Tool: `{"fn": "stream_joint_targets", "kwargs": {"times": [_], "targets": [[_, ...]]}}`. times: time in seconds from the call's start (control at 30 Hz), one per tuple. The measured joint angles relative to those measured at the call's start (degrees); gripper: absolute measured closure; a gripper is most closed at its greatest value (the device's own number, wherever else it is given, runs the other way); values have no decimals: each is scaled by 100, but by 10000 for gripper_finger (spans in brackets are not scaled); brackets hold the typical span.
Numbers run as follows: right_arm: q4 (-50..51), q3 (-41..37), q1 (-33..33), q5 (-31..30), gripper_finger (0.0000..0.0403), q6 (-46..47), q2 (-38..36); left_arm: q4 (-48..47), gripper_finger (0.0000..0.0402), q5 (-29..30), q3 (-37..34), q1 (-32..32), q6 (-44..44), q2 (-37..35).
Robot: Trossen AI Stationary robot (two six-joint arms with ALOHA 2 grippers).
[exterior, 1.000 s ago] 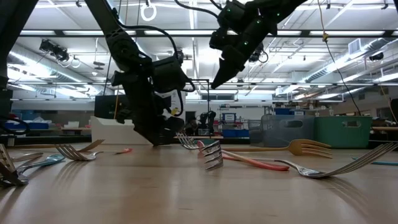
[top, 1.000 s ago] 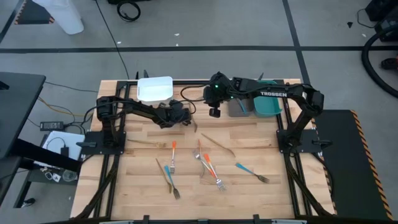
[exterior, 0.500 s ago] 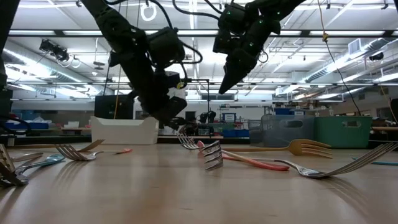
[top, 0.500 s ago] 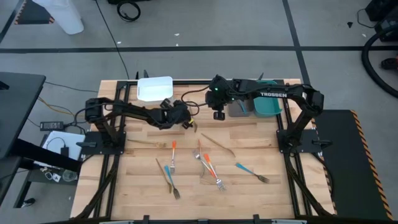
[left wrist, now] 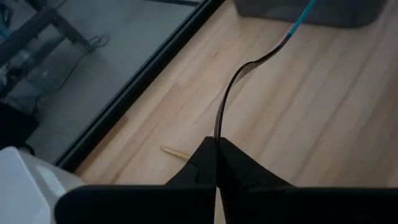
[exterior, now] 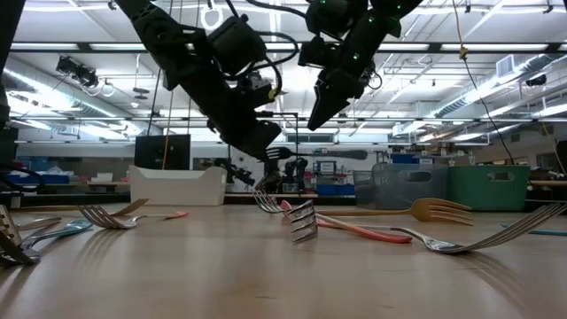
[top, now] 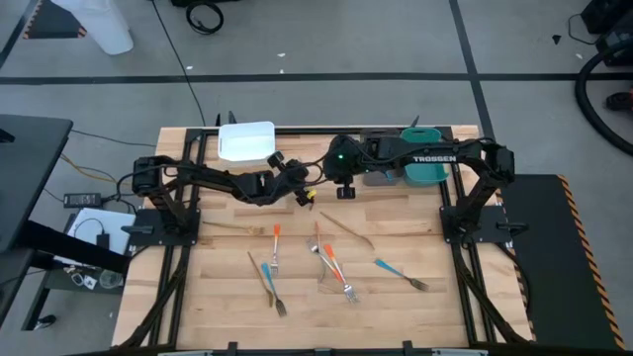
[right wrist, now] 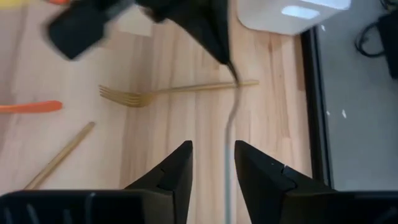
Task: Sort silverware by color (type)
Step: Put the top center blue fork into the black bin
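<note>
- The blue-handled fork (left wrist: pixel 231 93) is hanging in the air over the far middle of the table (top: pixel 415 232), pinched at one end by the left gripper (top: pixel 305 194) — its fingers are pressed together on the metal, and the thin stem is arching away toward the grey bin (top: pixel 378 170)
- The right gripper (top: pixel 345 188) is hovering just beside it with its fingers spread, and in the right wrist view the fork's free end is lying in the gap between them; this is looking like a hand-over from arm to arm, though that is only my reading
- The main risk is timing — if the left fingers are letting go before the right ones are closing, the fork is dropping onto the wood, likely near the gold fork (right wrist: pixel 176 92) lying below
- The stem is slim and curved, so the right fingers may be closing on an edge and twisting it, or missing it altogether
- The two grippers are sitting very near each other, so a small misjudged advance could be knocking them together
- The remaining silverware (top: pixel 331 265) is lying scattered on the near half of the table, some of it close to the arms; the white bin (top: pixel 246 141) and teal bin (top: pixel 425 169) are standing at the far edge, and a wrong bin choice would be undoing the sort
</note>
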State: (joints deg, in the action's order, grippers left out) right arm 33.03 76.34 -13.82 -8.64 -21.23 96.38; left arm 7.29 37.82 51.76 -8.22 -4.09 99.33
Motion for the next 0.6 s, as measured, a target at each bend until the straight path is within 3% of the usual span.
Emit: {"fn": "stream_joint_targets", "kwargs": {"times": [0.6], "targets": [[471,0,228,-1039,258,348,-7,864,393,29,-1,148,346,-76]]}}
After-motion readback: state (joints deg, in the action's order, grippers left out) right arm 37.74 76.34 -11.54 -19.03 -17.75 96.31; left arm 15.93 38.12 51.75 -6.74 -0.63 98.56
